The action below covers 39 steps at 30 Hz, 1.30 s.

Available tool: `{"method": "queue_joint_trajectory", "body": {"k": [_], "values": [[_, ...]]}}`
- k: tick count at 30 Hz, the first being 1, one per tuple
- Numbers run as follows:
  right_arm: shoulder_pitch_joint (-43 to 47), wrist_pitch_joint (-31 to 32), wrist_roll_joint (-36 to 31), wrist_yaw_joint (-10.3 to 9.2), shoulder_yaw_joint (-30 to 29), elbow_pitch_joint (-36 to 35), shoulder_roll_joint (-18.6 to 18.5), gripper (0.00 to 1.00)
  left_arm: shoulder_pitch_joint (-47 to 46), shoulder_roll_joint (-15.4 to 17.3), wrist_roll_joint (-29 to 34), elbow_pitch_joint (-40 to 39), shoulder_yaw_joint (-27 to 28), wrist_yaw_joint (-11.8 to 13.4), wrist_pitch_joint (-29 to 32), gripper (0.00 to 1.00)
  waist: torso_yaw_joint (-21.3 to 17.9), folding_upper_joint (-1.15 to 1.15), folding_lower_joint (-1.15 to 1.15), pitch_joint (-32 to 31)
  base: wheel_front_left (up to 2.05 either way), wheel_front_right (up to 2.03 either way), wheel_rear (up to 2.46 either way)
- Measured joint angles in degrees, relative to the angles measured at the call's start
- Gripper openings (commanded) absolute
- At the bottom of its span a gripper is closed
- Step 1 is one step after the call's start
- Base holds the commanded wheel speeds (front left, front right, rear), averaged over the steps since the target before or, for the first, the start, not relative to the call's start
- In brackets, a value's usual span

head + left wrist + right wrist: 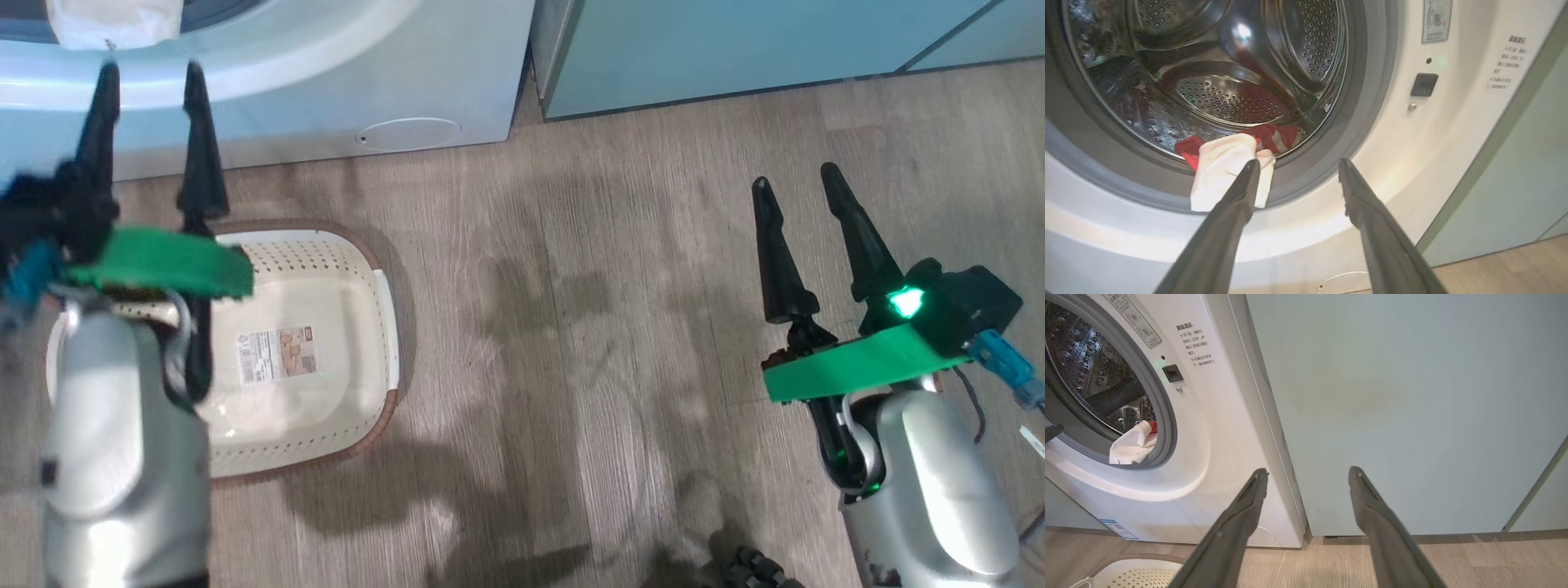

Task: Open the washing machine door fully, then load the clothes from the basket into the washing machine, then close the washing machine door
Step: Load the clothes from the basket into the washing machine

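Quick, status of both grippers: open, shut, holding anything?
Left gripper: open, empty, beside the red-and-white fabric garment at the metal perforated drum's mouth.
Right gripper: open, empty, facing the pale teal cabinet.

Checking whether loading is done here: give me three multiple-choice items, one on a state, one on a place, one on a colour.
1. The basket is: A empty; B full; C tipped over.
2. The white cloth lies: A on a chair; B over the drum's edge; C in the basket.
3. The garment behind the cloth is: A blue; B green; C red.

1 A: its bare bottom shows.
2 B: it hangs out of the opening.
3 C: red fabric lies just inside.
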Motion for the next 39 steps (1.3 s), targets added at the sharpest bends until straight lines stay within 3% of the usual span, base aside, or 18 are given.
{"method": "queue_joint_trajectory", "body": {"k": [4, 10, 24, 39], "values": [[0.5, 0.0, 0.0, 0.0, 0.0, -0.2, 0.0, 1.0, 6.2, -2.4, 0.5, -6.4, 1.0, 2.0, 0.0, 1.0, 0.1, 0.0, 0.0, -0.7, 0.0, 0.0, 0.0], [2.0, 0.0, 0.0, 0.0, -0.1, -0.3, 0.0, 1.0, 12.4, -3.5, 1.1, -11.3, 0.2, 3.4, 0.0, 1.0, 0.5, 0.0, 0.0, -1.2, 0.0, 0.0, 0.0], [2.2, 0.0, 0.0, 0.0, 0.1, -0.2, 0.0, 1.0, 15.1, -4.0, 0.2, -12.8, -3.2, 6.7, 0.0, 1.0, 1.6, 0.0, 0.0, -1.6, 0.0, 0.0, 0.0], [2.4, 0.0, 0.0, 0.0, 0.3, 0.2, 0.0, 1.0, 15.6, -4.0, -0.5, -12.8, -3.3, 7.2, 0.0, 1.0, 1.1, 0.0, 0.0, -2.4, 0.0, 0.0, 0.0]]}}
